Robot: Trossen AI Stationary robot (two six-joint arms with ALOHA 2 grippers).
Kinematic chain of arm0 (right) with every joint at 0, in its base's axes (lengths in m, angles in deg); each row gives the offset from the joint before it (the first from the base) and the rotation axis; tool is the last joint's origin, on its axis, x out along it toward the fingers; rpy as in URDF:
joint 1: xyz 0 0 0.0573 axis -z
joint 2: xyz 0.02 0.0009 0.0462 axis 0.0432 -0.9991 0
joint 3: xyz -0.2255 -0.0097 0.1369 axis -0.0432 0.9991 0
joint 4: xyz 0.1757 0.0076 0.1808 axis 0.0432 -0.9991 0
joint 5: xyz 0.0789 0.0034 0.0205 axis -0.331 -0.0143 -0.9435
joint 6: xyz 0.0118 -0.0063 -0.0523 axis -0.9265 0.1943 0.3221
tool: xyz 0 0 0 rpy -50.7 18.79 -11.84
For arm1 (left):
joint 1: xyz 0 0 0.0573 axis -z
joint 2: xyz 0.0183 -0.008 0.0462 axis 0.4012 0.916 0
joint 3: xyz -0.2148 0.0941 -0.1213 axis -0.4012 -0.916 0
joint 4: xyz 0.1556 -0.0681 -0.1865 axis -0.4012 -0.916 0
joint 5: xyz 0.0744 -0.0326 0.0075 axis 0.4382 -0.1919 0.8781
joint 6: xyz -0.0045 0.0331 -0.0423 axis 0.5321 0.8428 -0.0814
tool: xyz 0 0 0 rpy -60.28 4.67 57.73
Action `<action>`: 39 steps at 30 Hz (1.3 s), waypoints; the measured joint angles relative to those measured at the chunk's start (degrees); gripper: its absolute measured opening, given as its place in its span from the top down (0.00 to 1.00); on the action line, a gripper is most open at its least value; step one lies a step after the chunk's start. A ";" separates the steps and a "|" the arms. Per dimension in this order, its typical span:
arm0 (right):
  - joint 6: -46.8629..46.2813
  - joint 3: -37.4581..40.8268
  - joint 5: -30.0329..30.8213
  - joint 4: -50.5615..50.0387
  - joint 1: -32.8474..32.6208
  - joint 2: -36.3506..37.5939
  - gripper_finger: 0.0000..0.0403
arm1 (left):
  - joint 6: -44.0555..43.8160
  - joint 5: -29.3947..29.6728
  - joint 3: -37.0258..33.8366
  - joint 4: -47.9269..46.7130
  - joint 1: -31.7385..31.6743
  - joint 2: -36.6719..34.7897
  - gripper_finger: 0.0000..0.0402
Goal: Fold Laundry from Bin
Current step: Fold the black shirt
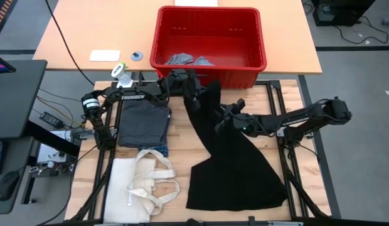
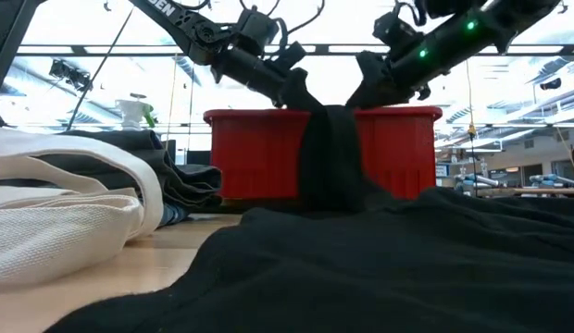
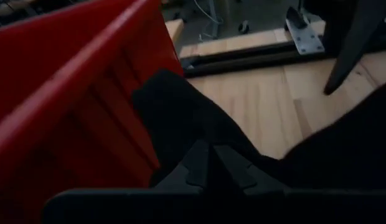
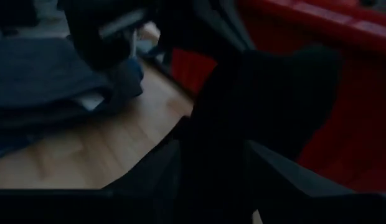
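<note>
Two dark robot arms lift one end of a large black garment [image 1: 235,166] above a wooden table [image 1: 182,144] at the centre of the high view. The left gripper [image 1: 193,99], reaching in from the left of the frame, has its fingers pressed together on the cloth's upper edge just in front of the red bin [image 1: 210,44]. The right gripper [image 1: 224,119], coming from the right, stands half spread with black cloth between its fingers, as its wrist view shows. The rest of the garment trails down and fans out flat toward the lower right of the frame.

The bin sits at upper centre, with small light grey pieces [image 1: 182,60] lying on its floor. A folded dark grey piece [image 1: 143,123] rests on a plaid shirt [image 1: 158,148] at centre left, beneath the left arm. A cream tote bag [image 1: 141,185] with long handles lies at lower left. A white spray bottle [image 1: 123,74] stands near the bin's left corner.
</note>
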 joint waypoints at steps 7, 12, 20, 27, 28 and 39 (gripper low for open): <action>-0.09 0.70 -14.77 -0.60 3.97 -1.35 0.54 | 3.09 -5.75 0.00 -8.27 0.80 0.00 0.96; 4.54 0.79 -17.14 1.70 4.81 -1.02 0.54 | 7.40 -6.08 0.00 -15.81 2.50 0.00 0.96; 9.14 0.81 -15.91 1.72 5.12 -1.04 0.51 | 10.14 -6.07 0.00 -19.82 4.04 0.00 0.96; 4.63 0.83 -18.02 0.89 5.81 -2.49 0.42 | 8.78 -6.04 0.00 -18.18 4.02 0.00 0.96; 3.36 0.81 -17.45 2.11 5.69 -3.12 0.41 | 7.85 -6.01 0.00 -17.39 4.02 0.00 0.96; 11.34 0.66 6.62 25.41 0.54 -17.77 0.43 | -1.12 -3.47 0.00 -7.74 4.02 0.00 0.96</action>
